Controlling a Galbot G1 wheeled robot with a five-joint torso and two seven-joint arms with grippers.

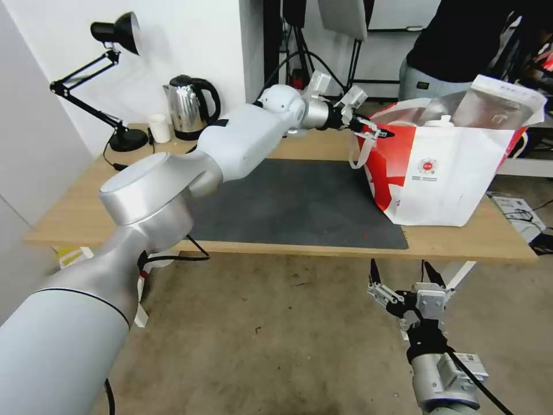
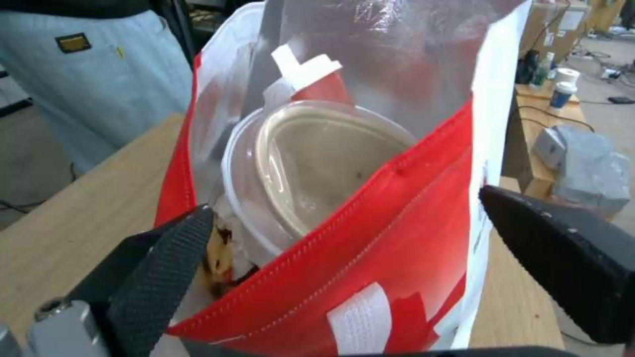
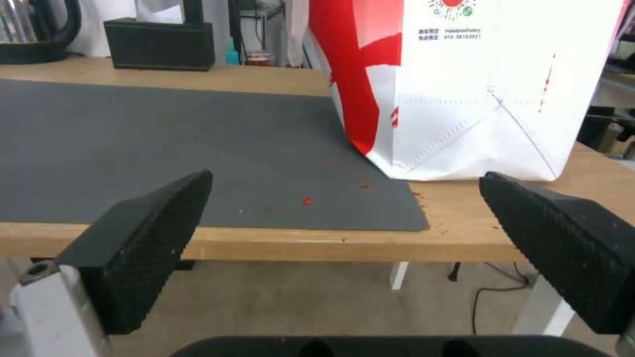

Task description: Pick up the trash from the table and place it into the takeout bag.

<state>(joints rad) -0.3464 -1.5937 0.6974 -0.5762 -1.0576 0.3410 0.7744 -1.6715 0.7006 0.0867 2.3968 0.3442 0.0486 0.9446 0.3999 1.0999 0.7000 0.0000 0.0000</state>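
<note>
So closest to the robot, the right pincer [image 1: 403,275] hangs in front of the worktop [image 1: 80,213], a little higher than its top, with its black fingers spread wide and nothing between them. From the right wrist view you can see it's a little above the worktop, looking across the dark grey mat [image 3: 165,144], which has a few little red crumbs near its near corner.

Further back, the takeout bag [image 1: 443,184] stands on the right end of the worktop, its near bottom corner sitting on the mat's edge (the rest is on bare wood). Red side panel faces the left arm, white front with the small red logo faces the robot.

The left pincer [image 1: 371,128] is stretched out across the worktop to the bag's red side, right at the rim by the white loop handle. Its fingers are wide apart, gripping nothing, with the red panel's top edge showing between them in the left wrist view.

Inside the bag is all the trash: the large white bowl [image 2: 241,198] lies tipped on its side with the tan paper-like bowl [image 2: 317,163] nested in it, and the red cup [image 2: 317,82] with its white lid sits behind them against the silvery lining.

At the far back left are a kettle [image 1: 187,106], a small white cup [image 1: 159,128] and a black desk lamp [image 1: 115,34].
</note>
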